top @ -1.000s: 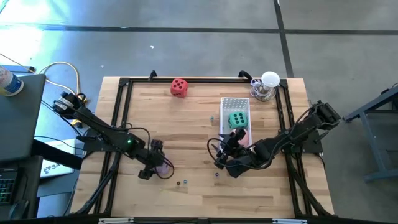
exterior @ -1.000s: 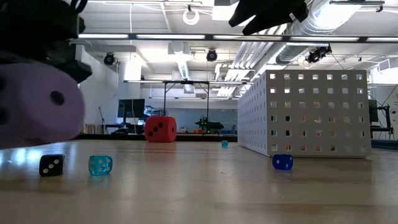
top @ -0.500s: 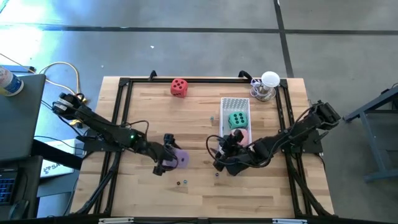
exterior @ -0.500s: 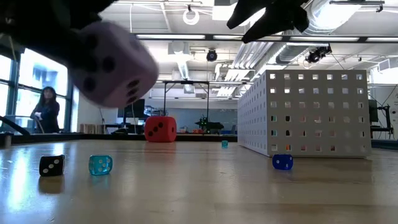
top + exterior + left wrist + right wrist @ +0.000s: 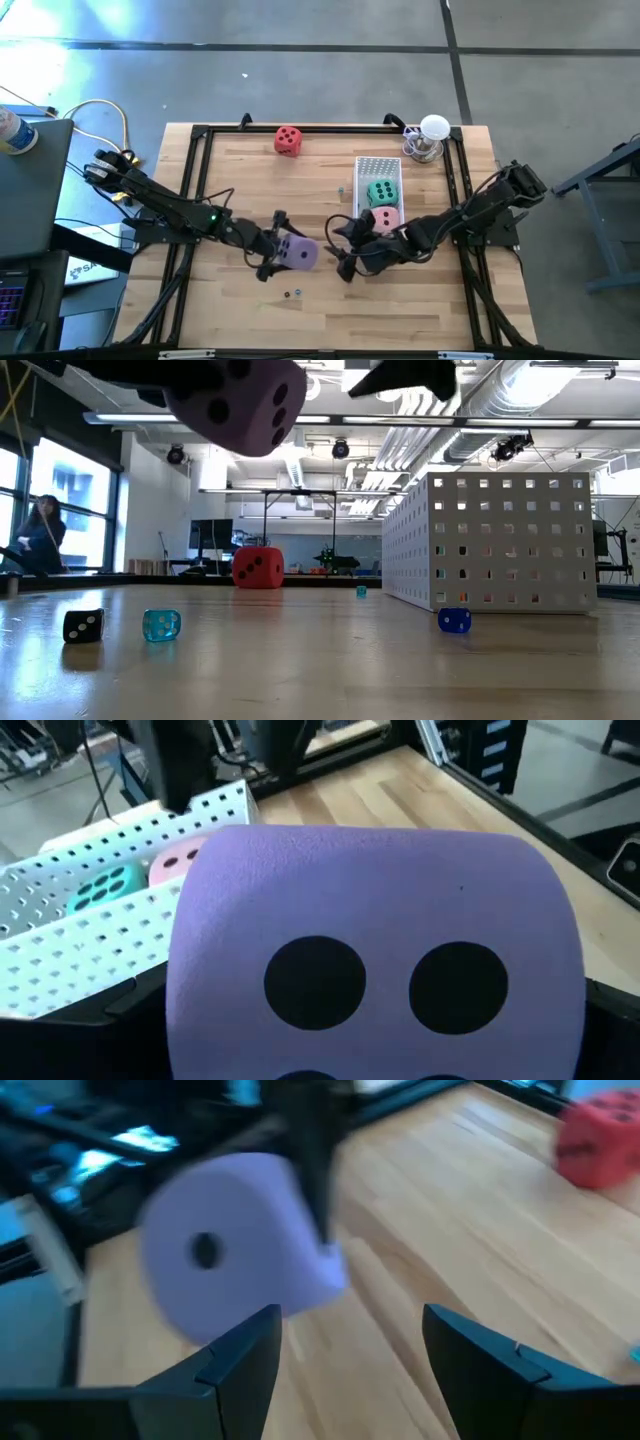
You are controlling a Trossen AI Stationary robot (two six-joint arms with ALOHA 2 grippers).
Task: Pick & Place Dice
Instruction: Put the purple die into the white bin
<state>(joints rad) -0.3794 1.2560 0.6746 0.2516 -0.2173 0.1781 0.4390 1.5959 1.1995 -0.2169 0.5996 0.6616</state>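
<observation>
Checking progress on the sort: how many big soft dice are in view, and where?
4: purple die held above the table by the left tool; green die and pink die in the white bin; red die at the far edge.

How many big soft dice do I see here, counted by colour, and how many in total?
Red die: 1, alone on the table.
Green die: 1, in the white perforated bin.
Pink die: 1, in the same bin.
Purple die: 1, held above the table by the left gripper, facing the open right gripper.
Total: 4
</observation>
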